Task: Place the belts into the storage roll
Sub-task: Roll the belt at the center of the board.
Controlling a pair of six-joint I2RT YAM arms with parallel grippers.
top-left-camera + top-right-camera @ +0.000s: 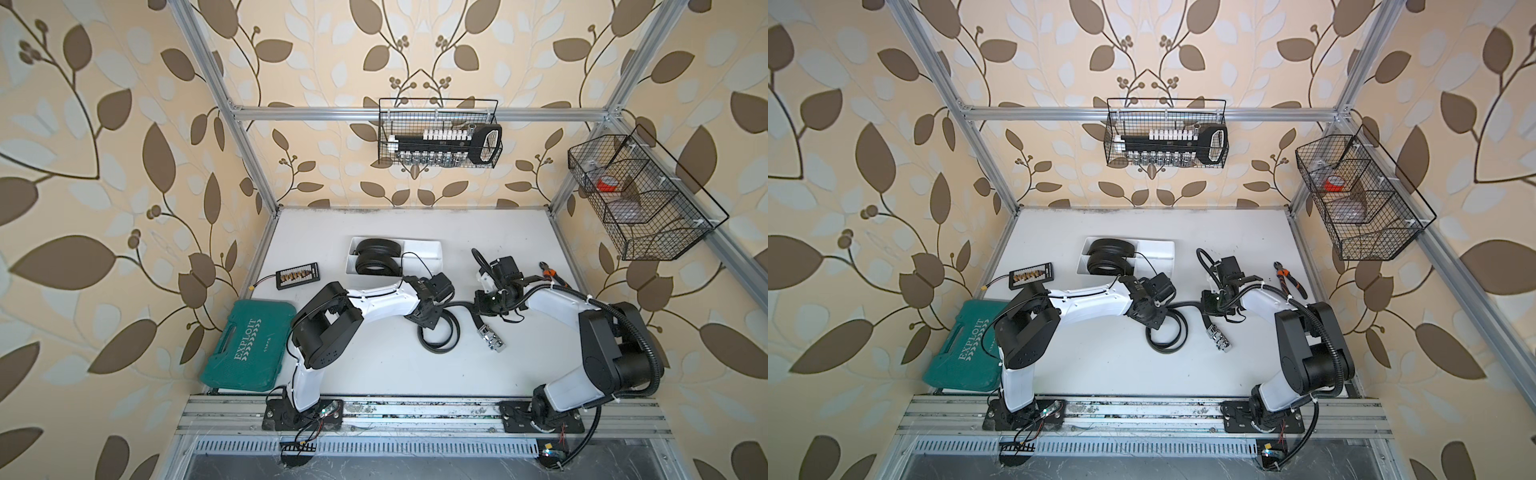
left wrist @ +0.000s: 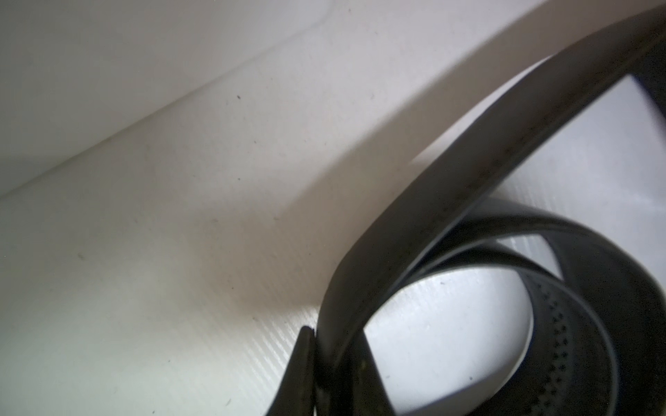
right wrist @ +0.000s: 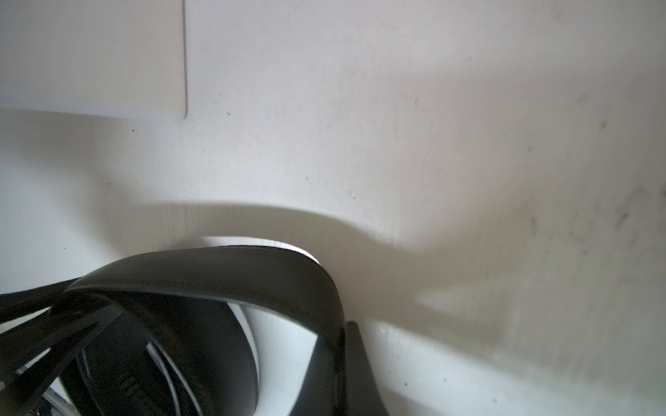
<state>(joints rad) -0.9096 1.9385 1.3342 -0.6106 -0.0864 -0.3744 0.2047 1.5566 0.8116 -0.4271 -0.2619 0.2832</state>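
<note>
The storage roll (image 1: 419, 249) is a white divided tray at the back of the table, seen in both top views. Two belts lie coiled in its left compartments (image 1: 376, 246) (image 1: 362, 265). A third belt (image 1: 441, 338) lies in loose loops on the table in front of the tray, its silver buckle (image 1: 492, 338) to the right. My left gripper (image 2: 319, 356) is shut on the strap of this belt beside the loops. My right gripper (image 3: 342, 349) is shut on the same belt nearer the buckle. A short stretch of strap (image 1: 461, 305) runs between the two grippers.
A green tool case (image 1: 245, 349) lies at the front left. A small black connector board (image 1: 297, 275) sits behind it. Orange-handled pliers (image 1: 550, 274) lie at the right. Wire baskets hang on the back frame (image 1: 440, 133) and the right frame (image 1: 636, 199).
</note>
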